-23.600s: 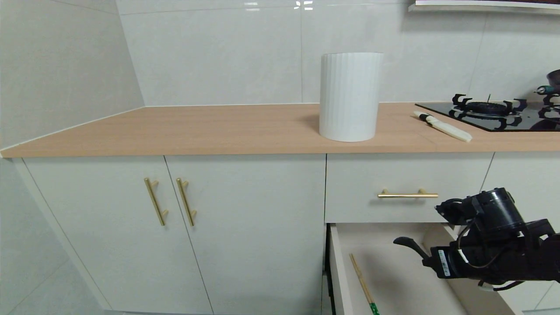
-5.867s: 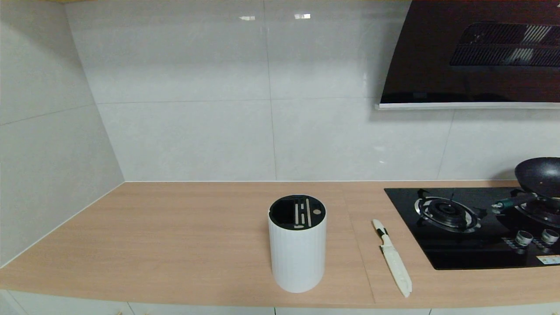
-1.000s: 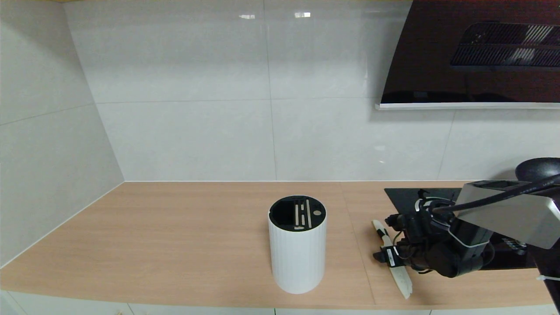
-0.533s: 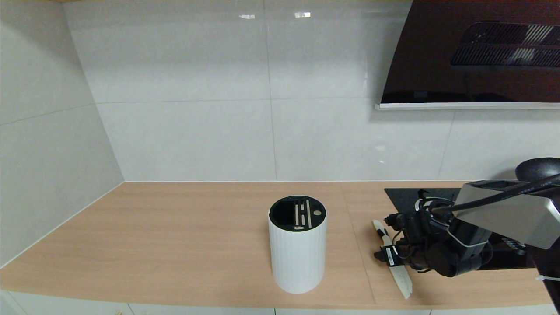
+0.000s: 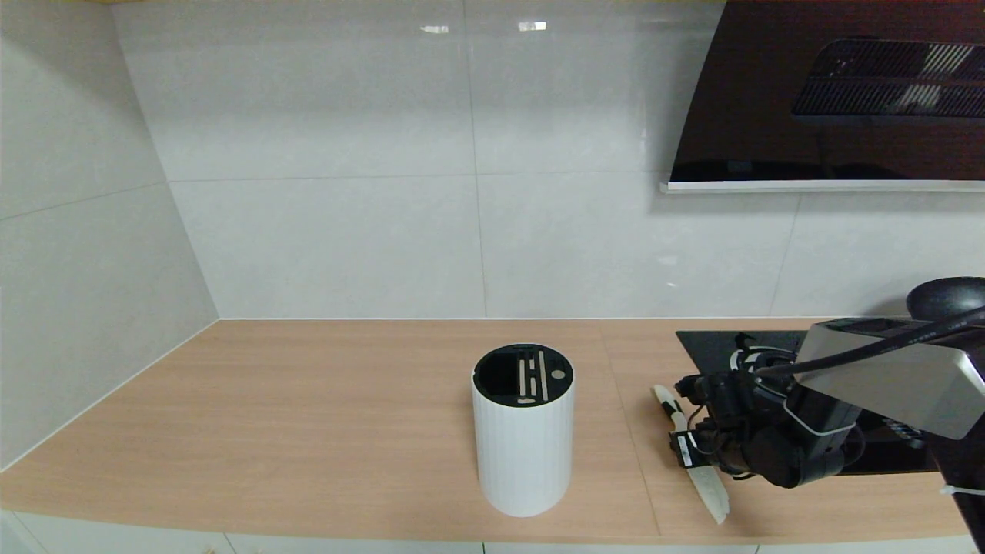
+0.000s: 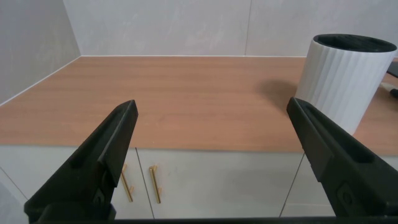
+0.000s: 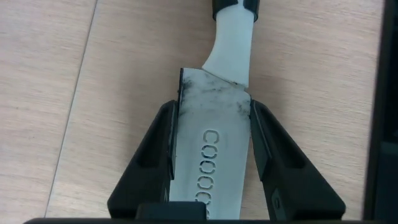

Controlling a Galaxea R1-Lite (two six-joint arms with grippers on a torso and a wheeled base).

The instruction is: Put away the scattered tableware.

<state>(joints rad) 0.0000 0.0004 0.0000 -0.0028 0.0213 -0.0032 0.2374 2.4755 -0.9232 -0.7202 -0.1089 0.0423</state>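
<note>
- Knife (image 5: 712, 492) lies flat on the wooden countertop (image 5: 308, 431) near its front edge, between the white holder (image 5: 523, 438) and the black hob (image 5: 712, 346). The right gripper (image 5: 690, 446) is low over its middle. The countertop is open to the left of the ribbed, cylindrical holder. Its black top insert has narrow slots and one wider opening.
- Left wrist view: the left gripper (image 6: 211, 115) hangs before the counter's front edge, jaws spread wide around nothing. Brass bar handles (image 6: 140, 183) sit on the cabinet doors below.
- Right wrist view: black fingers (image 7: 165, 143) press narrowly on both edges of the pale, smudged blade, behind the cream handle.
</note>
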